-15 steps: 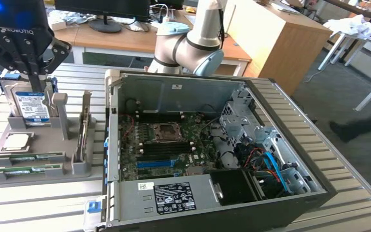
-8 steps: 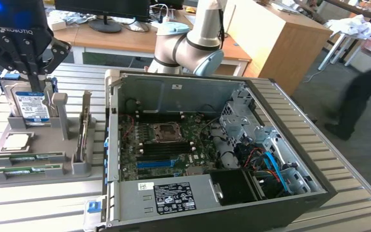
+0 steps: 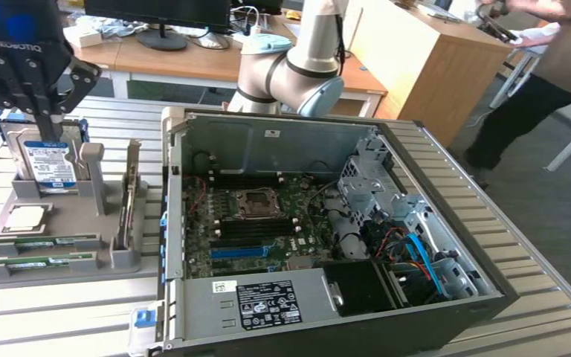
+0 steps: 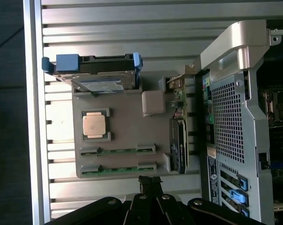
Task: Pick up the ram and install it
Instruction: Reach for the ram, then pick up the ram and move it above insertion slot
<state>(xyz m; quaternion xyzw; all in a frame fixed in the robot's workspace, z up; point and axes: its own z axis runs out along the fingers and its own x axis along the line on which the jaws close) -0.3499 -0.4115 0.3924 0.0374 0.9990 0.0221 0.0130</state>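
Exterior view puts the gripper [image 3: 50, 119] high over the grey tray [image 3: 72, 216], which sits on the slatted tabletop [image 3: 57, 320] toward its edge on the exterior view's left, just beside the open computer case [image 3: 265, 141]; the jaws look pressed together with nothing between them, and they hang above the end of the tray where the hard drive [image 3: 50, 160] stands upright. The ram [image 3: 38, 262] stands on its long edge in its cradle at the tray's opposite end, along the outer edge; a second stick [image 3: 44, 242] lies just beside it, and the processor chip [image 3: 26, 217] sits one place further in; neither stick is touched.

By my reading the step in hand is the approach before the pick; no part of the install is done, and the motherboard slots [image 3: 256, 230] inside the case are well apart from the gripper.

A grasp here calls for the jaws to part, to come over the ram end of the tray and to line up across the thin board; the stick sits low in its cradle with its twin close by, so the descent wants care.
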